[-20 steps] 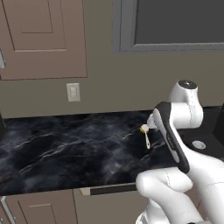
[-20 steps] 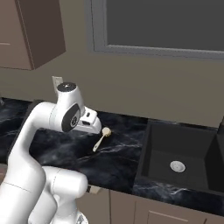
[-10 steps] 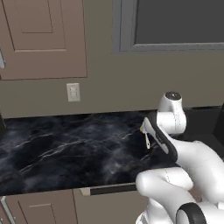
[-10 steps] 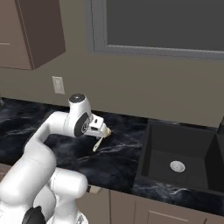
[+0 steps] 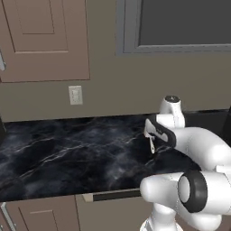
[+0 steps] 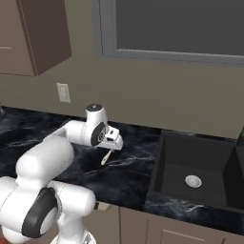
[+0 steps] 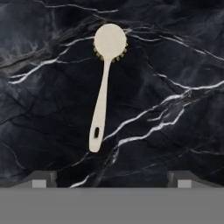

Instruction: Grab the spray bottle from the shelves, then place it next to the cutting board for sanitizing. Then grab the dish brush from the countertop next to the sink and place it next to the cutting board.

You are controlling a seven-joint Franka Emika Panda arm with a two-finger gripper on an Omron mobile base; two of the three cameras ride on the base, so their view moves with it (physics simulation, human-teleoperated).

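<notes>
The dish brush lies flat on the black marble countertop, its white handle running toward me and its round head with yellow bristles at the far end. My gripper hangs open straight above it, one dark fingertip on each side of the handle end, touching nothing. From the base views the gripper points down over the dish brush, just left of the sink. The spray bottle, shelves and cutting board are out of view.
A deep black sink is set into the countertop right of the brush. A wall outlet and a dark window are on the back wall. Brown upper cabinets hang at the left.
The arm has stretched forward and lowered the hand, which now points down over the dish brush. The jaws stayed open and the brush has not moved.
</notes>
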